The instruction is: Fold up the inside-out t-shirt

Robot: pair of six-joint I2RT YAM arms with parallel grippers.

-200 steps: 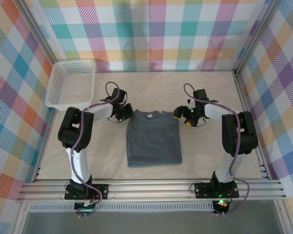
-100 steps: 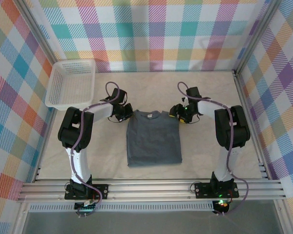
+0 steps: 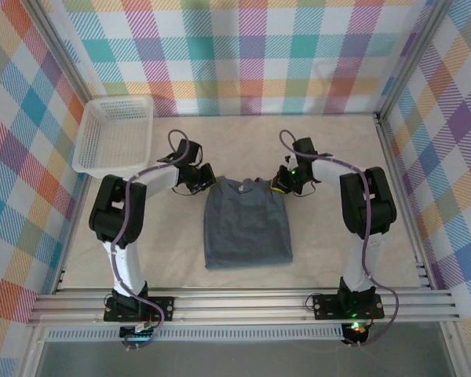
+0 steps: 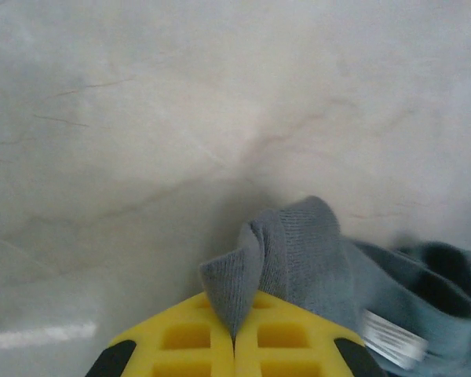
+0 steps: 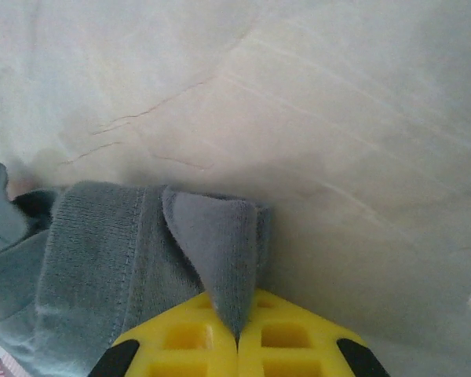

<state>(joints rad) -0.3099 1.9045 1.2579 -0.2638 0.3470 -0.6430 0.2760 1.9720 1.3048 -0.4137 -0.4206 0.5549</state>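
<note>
Beige table (image 3: pixel 337 149): white basket (image 3: pixel 114 137) far left; left tool (image 3: pixel 206 181), right tool (image 3: pixel 277 184) both pinching t-shirt (image 3: pixel 246 228) shoulders.

The top view looks steeply down from above and behind the arm bases (image 3: pixel 137 306), taking in the whole table (image 3: pixel 337 149). Each wrist view looks from very close past its own yellow fingers (image 4: pixel 180 342) at the surface. With the top view, each shares one collar-end corner of the t-shirt (image 3: pixel 246 228).
</note>
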